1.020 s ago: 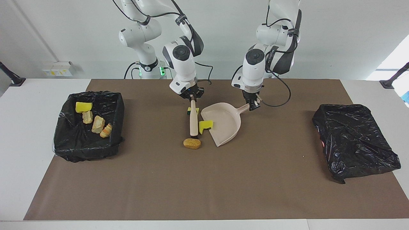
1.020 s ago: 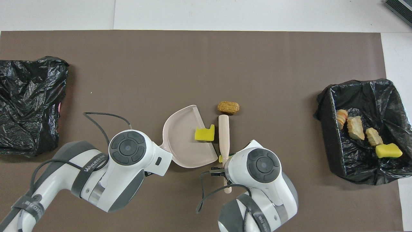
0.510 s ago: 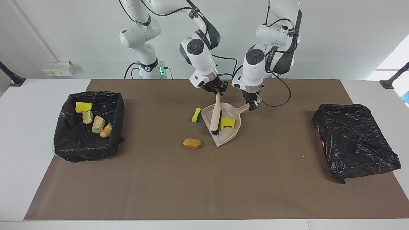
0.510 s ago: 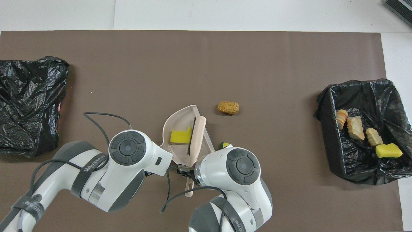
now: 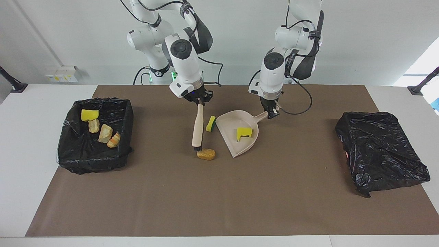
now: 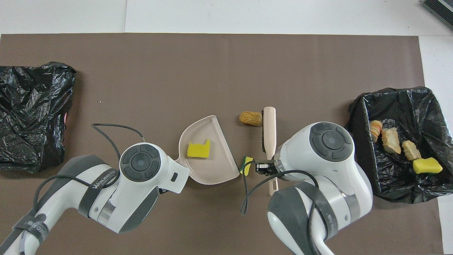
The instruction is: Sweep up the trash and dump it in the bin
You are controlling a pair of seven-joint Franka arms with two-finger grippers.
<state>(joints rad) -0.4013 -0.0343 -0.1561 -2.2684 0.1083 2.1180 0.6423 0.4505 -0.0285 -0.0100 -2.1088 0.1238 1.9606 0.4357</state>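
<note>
Gripping a brush (image 5: 197, 130) at upper centre of the facing view, the right gripper (image 5: 199, 100) has its fingers clamped on the handle, bristles beside a tan chunk (image 5: 206, 154); the left gripper (image 5: 273, 113) pinches the dustpan (image 5: 230, 127) handle, a yellow sponge bit (image 5: 244, 133) inside. Overhead, a green-backed bit (image 6: 245, 165) lies by the dustpan (image 6: 216, 169) at centre; four pieces sit in the bin (image 6: 368, 166) at frame right.
</note>
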